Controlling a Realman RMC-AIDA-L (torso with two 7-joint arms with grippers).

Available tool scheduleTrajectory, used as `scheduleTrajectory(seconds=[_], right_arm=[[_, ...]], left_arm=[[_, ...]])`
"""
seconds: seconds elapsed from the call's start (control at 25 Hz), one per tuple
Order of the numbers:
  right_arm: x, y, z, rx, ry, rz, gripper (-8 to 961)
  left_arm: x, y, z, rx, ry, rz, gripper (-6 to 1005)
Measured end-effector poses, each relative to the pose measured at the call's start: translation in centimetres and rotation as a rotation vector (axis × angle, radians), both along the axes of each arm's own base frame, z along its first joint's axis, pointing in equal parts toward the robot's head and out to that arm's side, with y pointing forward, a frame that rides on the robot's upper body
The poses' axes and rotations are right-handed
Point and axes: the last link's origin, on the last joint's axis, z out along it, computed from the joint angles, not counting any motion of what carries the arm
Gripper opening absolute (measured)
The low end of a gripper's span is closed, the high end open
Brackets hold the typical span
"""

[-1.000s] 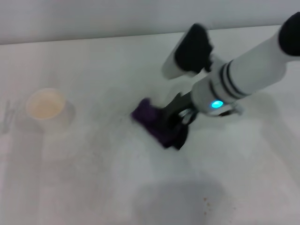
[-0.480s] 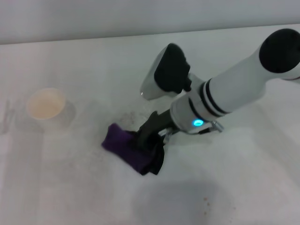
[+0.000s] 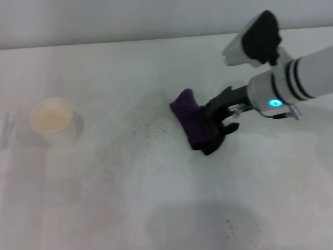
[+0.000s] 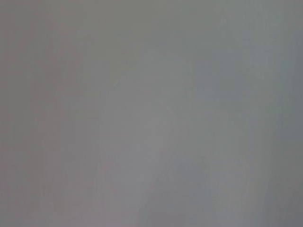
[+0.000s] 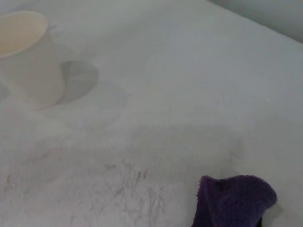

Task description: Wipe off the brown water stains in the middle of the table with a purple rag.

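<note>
the purple rag (image 3: 195, 125), a dark violet terry cloth bunched into a thick wad with one corner standing up, lies on the white table (image 3: 156, 208) under the right gripper (image 3: 217, 121). the gripper's black fingers (image 3: 225, 99) are clamped on the cloth, pressing it down against the tabletop, and a dark fold of the rag sticks out past them on the side nearer the robot. the right arm reaches in from the robot's right, a blue light glowing on its wrist. in the right wrist view the rag (image 5: 232, 201) shows as a fuzzy rounded lump at the edge of the picture, touching the table (image 5: 189, 94).

no tan puddle can be made out anywhere near the rag. what does show, just beside the rag toward the robot's left, is a patch of faint grey speckled streaks (image 3: 148, 130), seen also as thin scratchy marks (image 5: 125, 177) from the wrist camera. a few tiny reddish dots (image 3: 227, 222) sit nearer the robot than the rag, well apart from it.

a paper cup (image 3: 51, 121), pale and cream inside, stands upright well to the left of the rag; the wrist view shows the cup (image 5: 26, 56) throwing a soft shadow. nothing lies between cup and rag but bare tabletop. the left gripper appears in no view, and the left wrist camera gives only a flat grey field.
</note>
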Motion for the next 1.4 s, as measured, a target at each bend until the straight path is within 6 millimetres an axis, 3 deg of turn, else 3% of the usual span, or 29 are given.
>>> scheduleTrajectory(seconds=[0.2, 0.44, 0.68, 0.84, 0.88, 1.0, 1.24, 1.32, 1.4], right_arm=[[0.6, -0.9, 1.7, 0.049, 0.007, 0.045, 187], [0.4, -0.9, 1.9, 0.070, 0.017, 0.057, 212], [-0.5, 0.1, 2.7, 0.161, 0.100, 0.061, 491], [-1.4, 0.8, 4.5, 0.247, 0.289, 0.109, 629], [-1.8, 0.6, 5.4, 0.280, 0.423, 0.150, 663], [-1.6, 0.5, 6.7, 0.336, 0.555, 0.174, 749], [2.7, -0.4, 9.7, 0.654, 0.783, 0.178, 878], [4.7, -1.1, 9.6, 0.812, 0.717, 0.233, 877], [7.4, -1.8, 8.5, 0.976, 0.459, 0.312, 876]], left_arm=[[-0.2, 0.0, 0.3, 0.003, 0.005, 0.001, 887], [-0.2, 0.1, 0.4, 0.003, 0.000, 0.000, 887], [-0.3, 0.1, 0.4, 0.004, -0.005, 0.000, 887], [-0.3, 0.0, 0.5, 0.004, -0.004, 0.002, 887], [-0.3, 0.0, 0.5, 0.004, -0.004, 0.002, 887], [-0.3, 0.0, 0.4, 0.002, -0.003, 0.000, 887], [-0.3, 0.1, 0.2, -0.016, 0.002, -0.002, 887], [-0.3, 0.1, 0.2, -0.016, 0.002, -0.002, 887], [-0.3, 0.1, 0.2, -0.017, 0.002, -0.002, 887]])
